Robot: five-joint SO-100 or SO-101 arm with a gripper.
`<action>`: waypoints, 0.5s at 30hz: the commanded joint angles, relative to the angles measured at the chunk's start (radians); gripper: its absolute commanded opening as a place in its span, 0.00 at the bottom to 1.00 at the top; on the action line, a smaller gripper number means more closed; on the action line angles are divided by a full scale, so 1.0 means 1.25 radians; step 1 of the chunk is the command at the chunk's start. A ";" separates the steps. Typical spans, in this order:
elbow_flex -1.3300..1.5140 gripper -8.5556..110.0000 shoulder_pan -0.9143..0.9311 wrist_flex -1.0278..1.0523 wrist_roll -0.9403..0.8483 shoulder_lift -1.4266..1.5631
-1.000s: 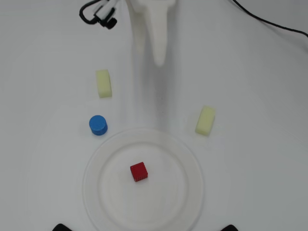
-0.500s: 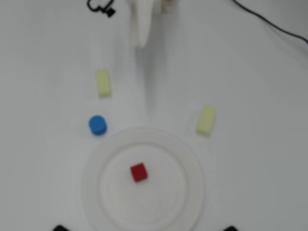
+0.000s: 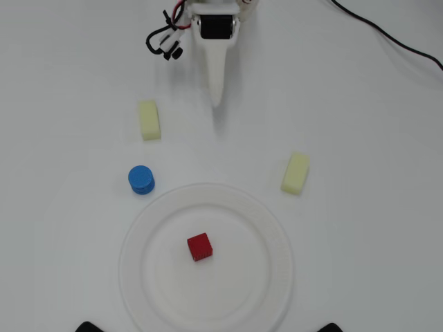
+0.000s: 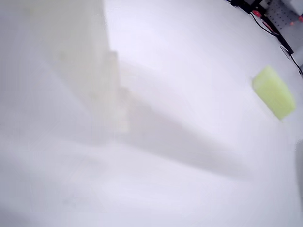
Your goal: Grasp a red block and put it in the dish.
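The red block [image 3: 199, 247] lies inside the white paper dish [image 3: 138, 235], a little left of its middle, in the overhead view. My gripper [image 3: 217, 97] is at the top of that view, far from the dish, its white fingers together in one narrow point and holding nothing. In the wrist view a blurred white finger [image 4: 61, 61] fills the left side; the red block and the dish are out of that view.
A pale yellow block [image 3: 149, 120] lies left of the gripper, and another [image 3: 295, 173] lies right of the dish; one shows in the wrist view [image 4: 274, 92]. A blue cylinder [image 3: 141, 180] stands by the dish's upper left rim. A black cable [image 3: 387, 34] runs across the top right.
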 commanded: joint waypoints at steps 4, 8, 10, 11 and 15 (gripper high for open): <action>0.064 0.32 -0.044 0.049 0.049 0.146; 0.093 0.20 -0.045 0.052 0.048 0.146; 0.112 0.11 -0.045 0.052 0.050 0.146; 0.121 0.08 -0.045 0.050 0.053 0.146; 0.162 0.07 -0.047 0.049 0.059 0.146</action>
